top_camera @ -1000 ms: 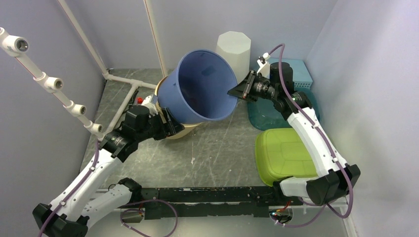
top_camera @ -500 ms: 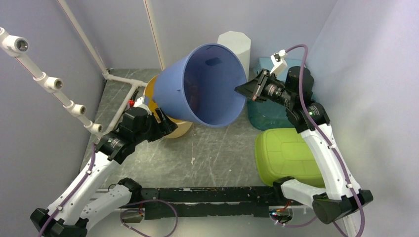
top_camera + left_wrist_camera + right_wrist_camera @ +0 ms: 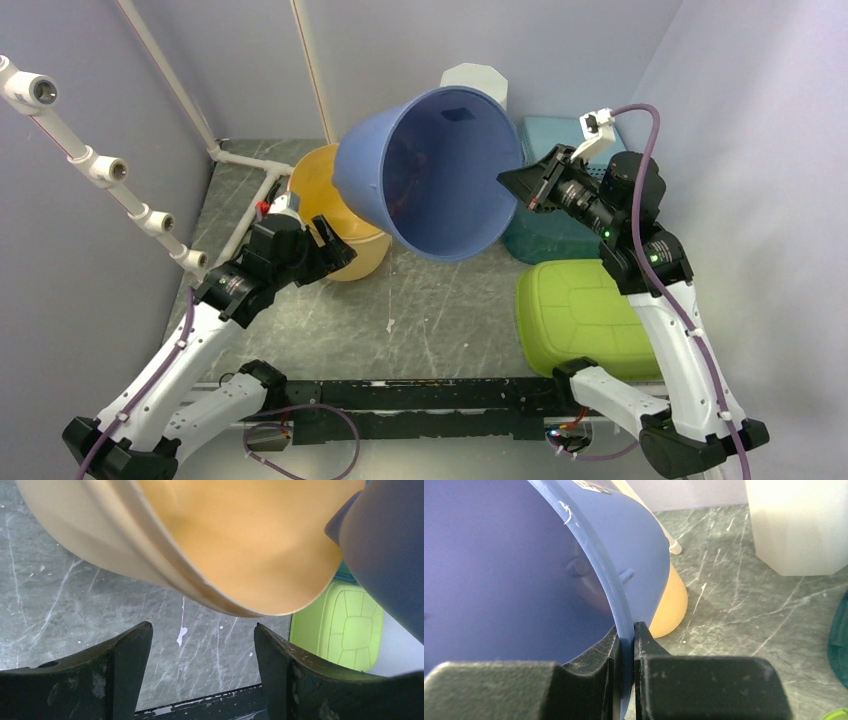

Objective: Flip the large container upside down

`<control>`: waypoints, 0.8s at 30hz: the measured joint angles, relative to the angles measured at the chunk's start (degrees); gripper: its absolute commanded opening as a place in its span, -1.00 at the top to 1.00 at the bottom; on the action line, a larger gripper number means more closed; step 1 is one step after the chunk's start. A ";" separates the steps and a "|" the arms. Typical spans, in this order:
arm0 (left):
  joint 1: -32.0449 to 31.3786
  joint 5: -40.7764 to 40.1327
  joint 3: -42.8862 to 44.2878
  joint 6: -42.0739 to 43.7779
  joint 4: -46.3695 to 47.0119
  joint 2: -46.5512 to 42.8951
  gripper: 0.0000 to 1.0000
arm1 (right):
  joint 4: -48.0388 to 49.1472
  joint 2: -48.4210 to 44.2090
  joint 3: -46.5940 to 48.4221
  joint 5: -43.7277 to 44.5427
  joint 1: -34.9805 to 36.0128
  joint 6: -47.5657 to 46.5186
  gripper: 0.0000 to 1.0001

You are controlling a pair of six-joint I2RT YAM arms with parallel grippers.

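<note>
The large container is a blue bucket, lifted off the table and tipped so its mouth faces up and toward the arms. My right gripper is shut on its right rim; the right wrist view shows the rim pinched between the jaws of that gripper. Below and left of it, a yellow bucket stands on the table. My left gripper is open beside the yellow bucket's near wall, holding nothing. In the left wrist view the gripper sits under the yellow bucket, with the blue container at right.
A white octagonal container stands at the back. A teal basket and a light blue box sit behind a green inverted tub on the right. White pipes run along the left.
The right gripper has carried the blue container up and to the right, out of the yellow bucket, tipping it further. The left gripper stays by the yellow bucket, slightly wider.
</note>
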 measured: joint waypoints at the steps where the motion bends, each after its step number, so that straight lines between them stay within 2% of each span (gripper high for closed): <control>1: 0.00 -0.37 0.22 -0.04 -0.33 0.00 -0.60 | -0.11 -0.44 -0.11 0.55 0.00 -0.24 1.00; 14: 0.00 -2.47 1.81 -1.79 -2.51 2.01 -0.60 | -0.02 -5.22 -1.55 6.62 0.07 -1.57 1.00; 24: 0.00 -4.02 1.92 -2.36 -3.74 2.12 -0.60 | -6.10 -3.87 -1.55 15.21 0.04 -2.58 1.00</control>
